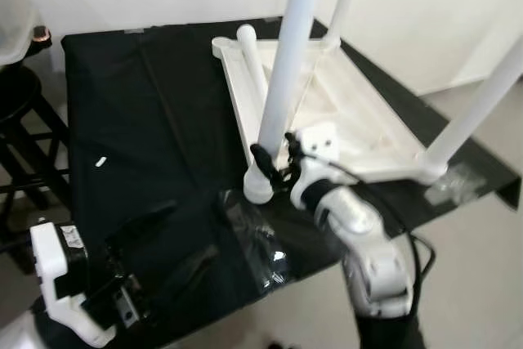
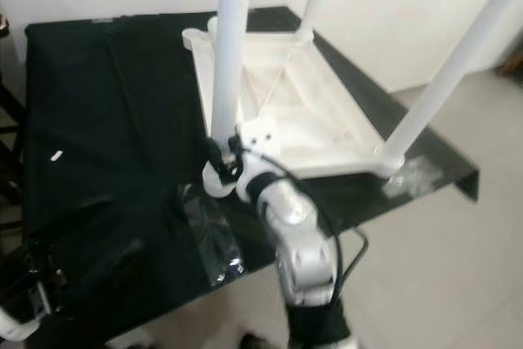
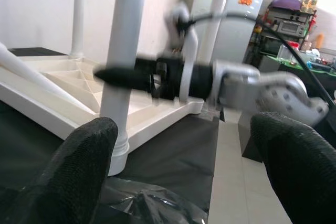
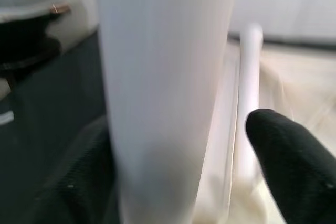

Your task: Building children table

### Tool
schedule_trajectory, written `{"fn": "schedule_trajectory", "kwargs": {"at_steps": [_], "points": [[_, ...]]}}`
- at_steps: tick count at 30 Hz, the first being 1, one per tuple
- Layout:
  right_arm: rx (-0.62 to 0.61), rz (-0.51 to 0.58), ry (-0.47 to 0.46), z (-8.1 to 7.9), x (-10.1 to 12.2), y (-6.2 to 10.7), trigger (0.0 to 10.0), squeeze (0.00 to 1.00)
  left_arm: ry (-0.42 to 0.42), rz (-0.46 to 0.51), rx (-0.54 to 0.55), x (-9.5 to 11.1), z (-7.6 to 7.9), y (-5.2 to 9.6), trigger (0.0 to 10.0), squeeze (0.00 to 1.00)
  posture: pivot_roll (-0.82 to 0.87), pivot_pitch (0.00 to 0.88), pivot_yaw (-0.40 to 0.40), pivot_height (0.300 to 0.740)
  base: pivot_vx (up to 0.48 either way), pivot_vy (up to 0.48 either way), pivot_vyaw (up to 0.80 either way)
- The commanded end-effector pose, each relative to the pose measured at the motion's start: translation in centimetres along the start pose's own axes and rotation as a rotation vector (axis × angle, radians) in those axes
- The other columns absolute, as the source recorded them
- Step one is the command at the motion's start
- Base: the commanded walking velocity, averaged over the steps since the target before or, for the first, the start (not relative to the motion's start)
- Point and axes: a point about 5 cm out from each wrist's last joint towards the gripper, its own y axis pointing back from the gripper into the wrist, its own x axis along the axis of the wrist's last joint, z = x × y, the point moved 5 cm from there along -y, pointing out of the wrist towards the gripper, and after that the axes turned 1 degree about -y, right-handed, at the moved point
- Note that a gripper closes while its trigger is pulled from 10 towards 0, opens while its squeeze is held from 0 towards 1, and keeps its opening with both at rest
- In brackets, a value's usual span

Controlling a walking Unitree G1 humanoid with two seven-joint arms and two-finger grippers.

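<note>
Tabletop (image 1: 359,112), white and turned upside down, lies on the black cloth (image 1: 139,104) toward the right and far side, with three legs standing up from its corners and a fourth leg (image 1: 252,63) lying loose along its far left edge. The right gripper (image 1: 274,161) reaches in from the near right, forearm raised and bent at the wrist, its black fingers on either side of the near-left leg (image 1: 286,63) just above the foot of that leg. The right wrist view shows that leg (image 4: 163,93) close up between the two fingers (image 4: 289,161), which are set wider than the leg; contact cannot be told. The left wrist view shows a fridge (image 3: 231,14) and shelves far behind. The left gripper (image 1: 176,255) is held up in the air at the near left, fingers spread wide and empty, beside a crumpled plastic bag (image 1: 257,243).
</note>
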Motion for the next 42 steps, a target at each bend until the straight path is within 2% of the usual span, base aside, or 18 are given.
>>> {"fn": "schedule_trajectory", "kwargs": {"at_steps": [1, 4, 5, 6, 7, 8, 14, 18, 21, 22, 23, 24, 25, 26, 27, 28, 33, 42], "points": [[0.018, 0.067, -0.002, 1.2, 1.3, -0.2, 10.0, 1.0, 0.015, -0.024, -0.007, -0.4, 0.3, 0.1, 10.0, 0.0, 0.14, 0.211, -0.118, 0.74, 0.0, 0.0, 0.0], [0.155, 0.116, 0.027, 0.4, 2.8, -0.9, 10.0, 1.0, 0.016, -0.024, -0.007, -0.4, 0.4, 0.1, 10.0, 0.0, 0.15, 0.213, -0.12, 0.74, 0.0, 0.0, 0.0], [0.379, 0.099, 0.15, -1.0, 3.1, -1.1, 10.0, 0.91, 0.016, -0.025, -0.004, -0.4, 0.4, 0.1, 10.0, 0.0, 0.15, 0.218, -0.123, 0.74, 0.0, 0.0, 0.0], [0.464, 0.076, 0.225, -1.3, 2.8, -1.1, 10.0, 0.74, 0.016, -0.026, -0.003, -0.4, 0.5, 0.2, 10.0, 0.0, 0.15, 0.22, -0.123, 0.74, 0.0, 0.0, 0.0], [0.464, 0.076, 0.225, -1.3, 2.8, -1.1, 10.0, 0.74, 0.016, -0.026, -0.003, -0.4, 0.5, 0.2, 10.0, 0.0, 0.15, 0.22, -0.123, 0.74, 0.0, 0.0, 0.0], [0.578, 0.049, 0.284, -1.4, 2.7, -0.8, 10.0, 0.0, 0.017, -0.027, -0.001, -0.4, 0.6, 0.2, 10.0, 0.0, 0.16, 0.225, -0.127, 0.74, 0.0, 0.0, 0.0], [0.692, 0.051, 0.281, -1.1, 3.5, -0.8, 10.0, 0.0, 0.02, -0.032, 0.0, -0.4, 0.7, 0.3, 10.0, 0.0, 0.17, 0.229, -0.128, 0.74, 0.0, 0.0, 0.0], [0.94, 0.085, 0.175, -0.1, 6.0, -0.5, 10.0, 0.0, 0.022, -0.044, 0.009, -0.4, 0.9, 0.6, 10.0, 0.0, 0.18, 0.238, -0.132, 0.74, 0.0, 0.0, 0.0], [0.98, 0.091, 0.147, 0.0, 6.4, -0.5, 10.0, 0.0, 0.021, -0.049, 0.01, -0.4, 0.9, 0.6, 10.0, 0.0, 0.18, 0.239, -0.132, 0.74, 0.0, 0.0, 0.0], [1.038, 0.093, 0.12, 0.0, 6.6, -0.3, 10.0, 0.0, 0.021, -0.054, 0.011, -0.4, 0.9, 0.7, 10.0, 0.0, 0.18, 0.239, -0.132, 0.74, 0.0, 0.0, 0.0], [1.038, 0.093, 0.12, 0.0, 6.6, -0.3, 10.0, 0.0, 0.021, -0.054, 0.011, -0.4, 0.9, 0.7, 10.0, 0.0, 0.18, 0.239, -0.132, 0.74, 0.0, 0.0, 0.0], [1.109, 0.085, 0.098, 0.1, 6.7, -0.2, 10.0, 0.0, 0.02, -0.058, 0.013, -0.4, 0.9, 0.8, 10.0, 0.0, 0.19, 0.245, -0.131, 0.74, 0.0, 0.0, 0.0], [1.109, 0.085, 0.098, 0.1, 6.7, -0.2, 10.0, 0.0, 0.02, -0.058, 0.013, -0.4, 0.9, 0.8, 10.0, 0.0, 0.19, 0.245, -0.131, 0.74, 0.0, 0.0, 0.0], [1.142, 0.078, 0.09, 0.1, 6.5, -0.1, 8.8, 0.0, 0.019, -0.058, 0.014, -0.4, 0.9, 0.8, 10.0, 0.0, 0.19, 0.244, -0.132, 0.74, 0.0, 0.0, 0.0], [1.142, 0.078, 0.09, 0.1, 6.5, -0.1, 8.8, 0.0, 0.019, -0.058, 0.014, -0.4, 0.9, 0.8, 10.0, 0.0, 0.19, 0.244, -0.132, 0.74, 0.0, 0.0, 0.0], [1.17, 0.067, 0.085, 0.0, 6.3, -0.1, 0.2, 0.0, 0.019, -0.059, 0.014, -0.4, 1.0, 0.8, 10.0, 0.0, 0.2, 0.244, -0.132, 0.74, 0.0, 0.0, 0.0], [1.235, 0.058, 0.047, -0.2, 6.0, 0.2, 0.0, 0.0, 0.016, -0.059, 0.016, -0.4, 1.0, 0.8, 10.0, 0.0, 0.2, 0.243, -0.133, 0.74, 0.0, 0.0, 0.0], [1.2, 0.067, 0.066, 0.6, 5.0, 0.7, 0.0, 0.0, 0.014, -0.055, 0.013, -0.5, 0.8, 0.6, 10.0, 0.0, 0.18, 0.235, -0.134, 0.74, 0.0, 0.0, 0.0]]}}
